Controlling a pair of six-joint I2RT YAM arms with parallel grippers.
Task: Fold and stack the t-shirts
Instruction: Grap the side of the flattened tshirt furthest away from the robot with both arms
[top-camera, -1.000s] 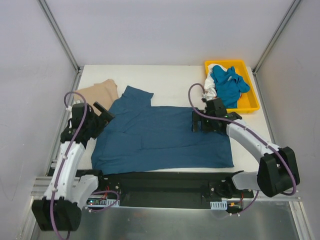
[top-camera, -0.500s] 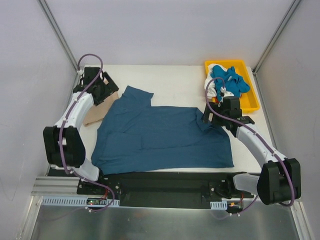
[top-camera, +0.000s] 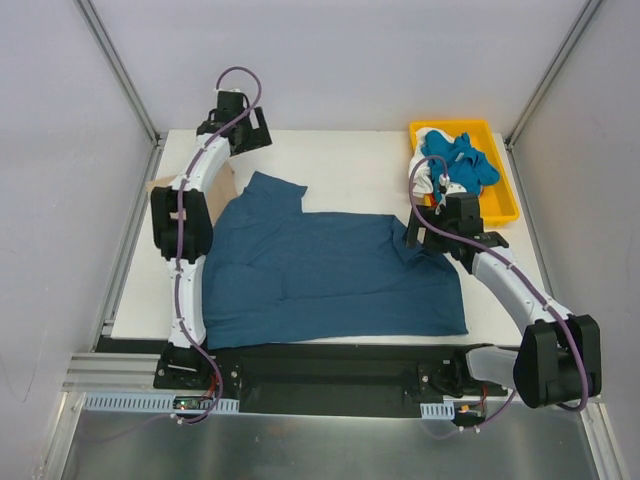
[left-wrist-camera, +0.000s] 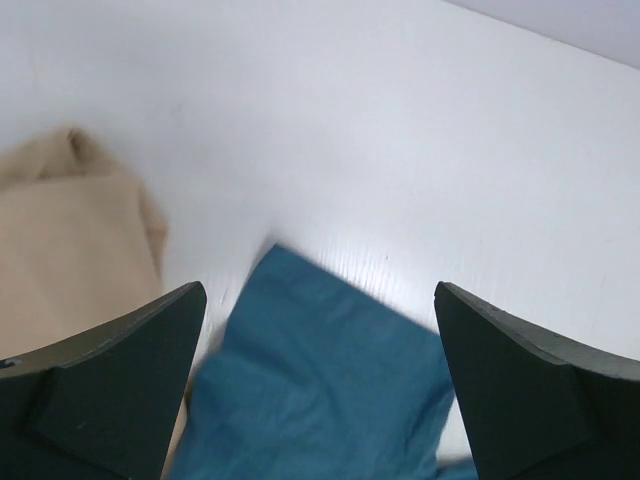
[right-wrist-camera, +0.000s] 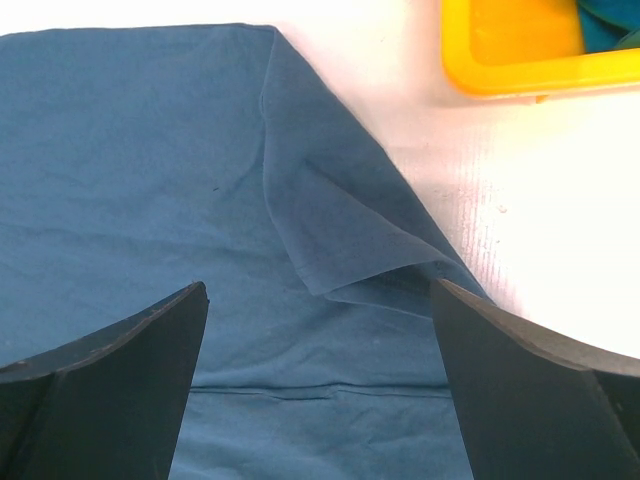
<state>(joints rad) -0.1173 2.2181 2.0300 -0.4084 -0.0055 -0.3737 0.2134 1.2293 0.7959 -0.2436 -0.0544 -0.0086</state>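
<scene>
Fold preparation: the dark teal t-shirt (top-camera: 330, 280) lies flat, with both sets of jaws released above its far corners

Near edge: the shirt's long straight border lies along the front of the bench (top-camera: 350, 165). Its long axis runs left to right and one sleeve (top-camera: 275, 190) points to the far left; which border carries the collar cannot be told. Mid-bench, right: the right arm (top-camera: 500, 275) holds its jaws wide and empty above the far right corner, where a flap (right-wrist-camera: 350, 230) is doubled back onto the cloth, probably the part to smooth or grip next. Far left: the left arm (top-camera: 195, 175) reaches over the sleeve tip, jaws wide and empty. The tan t-shirt (left-wrist-camera: 70, 260) lies just beside that sleeve, apparently set aside to leave folding room. Far right: the yellow tray (top-camera: 505, 215) holds a bright blue t-shirt (top-camera: 462, 165) and white cloth (top-camera: 425, 140), judged to be awaiting their turn
</scene>
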